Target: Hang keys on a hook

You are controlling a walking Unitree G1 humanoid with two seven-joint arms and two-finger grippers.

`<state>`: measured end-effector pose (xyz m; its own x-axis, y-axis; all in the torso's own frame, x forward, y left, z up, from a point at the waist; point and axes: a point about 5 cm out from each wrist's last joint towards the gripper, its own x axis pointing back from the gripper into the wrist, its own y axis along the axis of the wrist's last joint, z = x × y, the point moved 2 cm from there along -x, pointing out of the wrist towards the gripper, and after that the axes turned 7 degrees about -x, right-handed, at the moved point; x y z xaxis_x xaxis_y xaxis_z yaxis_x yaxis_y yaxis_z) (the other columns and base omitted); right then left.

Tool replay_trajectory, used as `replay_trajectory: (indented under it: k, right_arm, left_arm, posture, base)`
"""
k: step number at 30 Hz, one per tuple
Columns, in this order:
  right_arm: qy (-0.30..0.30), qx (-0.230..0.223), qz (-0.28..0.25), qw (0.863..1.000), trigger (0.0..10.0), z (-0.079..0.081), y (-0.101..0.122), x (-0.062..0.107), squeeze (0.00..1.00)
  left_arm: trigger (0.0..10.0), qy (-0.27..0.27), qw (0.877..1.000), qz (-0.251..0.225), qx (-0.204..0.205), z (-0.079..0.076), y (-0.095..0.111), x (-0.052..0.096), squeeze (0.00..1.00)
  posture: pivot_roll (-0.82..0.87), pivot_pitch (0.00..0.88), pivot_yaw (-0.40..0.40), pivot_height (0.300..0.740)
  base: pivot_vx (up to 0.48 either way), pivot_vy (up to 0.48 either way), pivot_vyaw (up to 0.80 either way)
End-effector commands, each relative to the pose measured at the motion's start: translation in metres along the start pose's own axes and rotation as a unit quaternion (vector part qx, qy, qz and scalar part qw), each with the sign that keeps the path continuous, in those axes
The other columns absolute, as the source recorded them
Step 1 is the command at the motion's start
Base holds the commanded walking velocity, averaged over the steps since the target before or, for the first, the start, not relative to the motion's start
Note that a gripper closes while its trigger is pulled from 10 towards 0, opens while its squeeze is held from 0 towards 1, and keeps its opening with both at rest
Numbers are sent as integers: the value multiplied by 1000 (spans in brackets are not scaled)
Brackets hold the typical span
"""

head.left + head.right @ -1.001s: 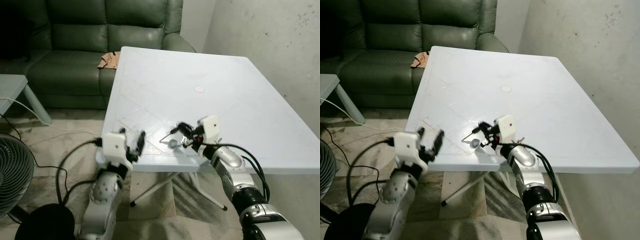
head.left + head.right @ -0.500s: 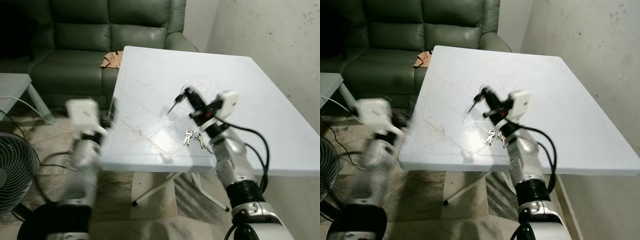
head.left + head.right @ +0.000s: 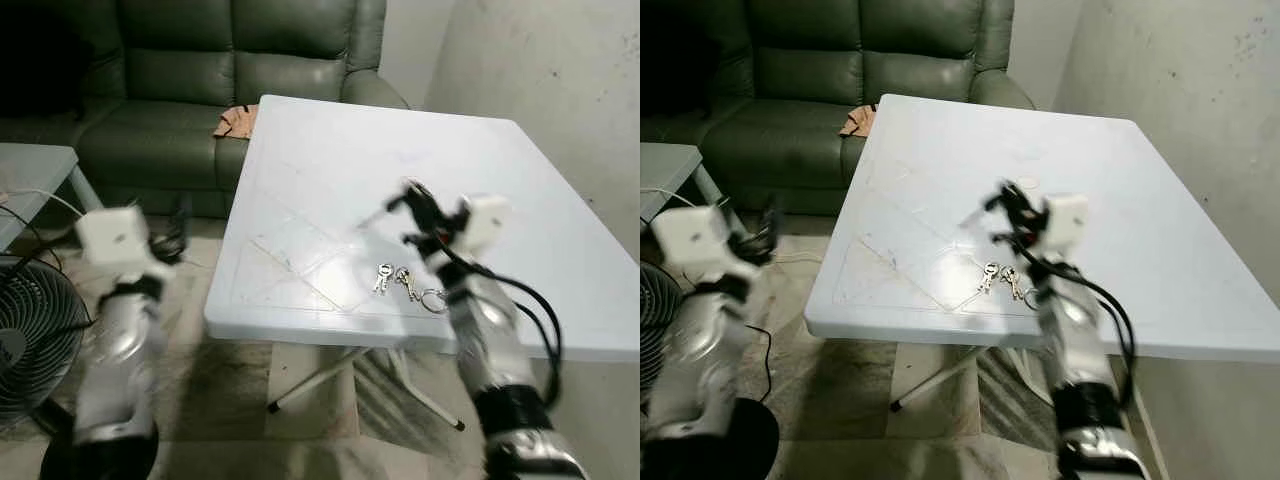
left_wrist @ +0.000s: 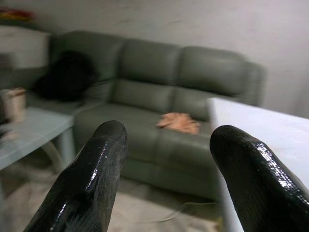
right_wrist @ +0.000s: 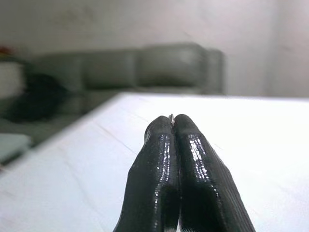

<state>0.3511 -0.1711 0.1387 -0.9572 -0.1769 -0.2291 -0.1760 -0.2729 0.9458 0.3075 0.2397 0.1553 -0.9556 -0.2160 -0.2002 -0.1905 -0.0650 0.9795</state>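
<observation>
The keys (image 3: 405, 281) lie flat on the white surface (image 3: 330, 180), close to its near edge: 2 pairs of small keys and a ring, spread side by side. The right gripper (image 3: 413, 192) is raised above the surface, just beyond the keys and apart from them. Its 2 black fingers (image 5: 181, 159) are pressed together with no gap; a thin sliver shows at their tips, too small to identify. The left gripper (image 4: 166, 179) is off the surface's left side, out over the floor, blurred. Its 2 fingers (image 4: 89, 181) are spread wide with nothing between them, facing a green sofa (image 3: 200, 80). A tan cloth (image 3: 237, 121) rests on the sofa seat by the surface's far left corner.
</observation>
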Motion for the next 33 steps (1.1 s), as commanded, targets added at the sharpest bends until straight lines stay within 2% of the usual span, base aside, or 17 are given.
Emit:
replay_trajectory:
  k: [1, 3, 5, 12, 15, 20, 29, 33]
  right_arm:
    - [6, 8, -7, 1000, 10000, 6, 7, -3, 0]
    - [3, 6, 0, 1000, 10000, 7, 3, -2, 0]
    - [0, 25, 8, 1000, 10000, 9, 0, -2, 0]
    - [-10, 52, 12, 999, 10000, 11, 0, -2, 0]
    - [-6, 56, 13, 998, 10000, 13, -1, 0, 0]
    - [3, 51, 31, 998, 10000, 24, -16, 14, 0]
    - [3, 58, 39, 998, 10000, 28, -14, 10, 0]
    - [3, 64, 43, 997, 10000, 27, -12, 8, 0]
  left_arm:
    - [10000, -8, 1000, 4, 5, -6, 0, -1, 0]
    - [10000, -6, 1000, 13, 7, -5, -5, 0, 0]
    - [10000, -11, 1000, 20, 12, -6, -8, 1, 0]
    - [10000, -30, 999, 20, 19, -12, -5, 0, 0]
    - [10000, -35, 999, 20, 15, -15, -6, 3, 0]
    - [10000, -54, 998, 36, 19, -27, -18, 19, 0]
    - [10000, -69, 997, 32, 23, -33, -14, 21, 0]
    - [10000, -66, 997, 25, 20, -30, -10, 17, 0]
  posture:
    - [-107, 0, -54, 724]
    - [-107, 0, -54, 724]
    - [-109, 0, -53, 724]
    - [-112, 0, -46, 724]
    - [-113, 0, -45, 724]
    - [-119, 0, -40, 724]
    - [-117, 0, -41, 724]
    - [-118, 0, -43, 724]
  base:
    - [0, 0, 0]
    - [0, 0, 0]
    - [0, 0, 0]
    - [0, 0, 0]
    - [0, 0, 0]
    - [0, 0, 0]
    - [0, 0, 0]
    - [0, 0, -578]
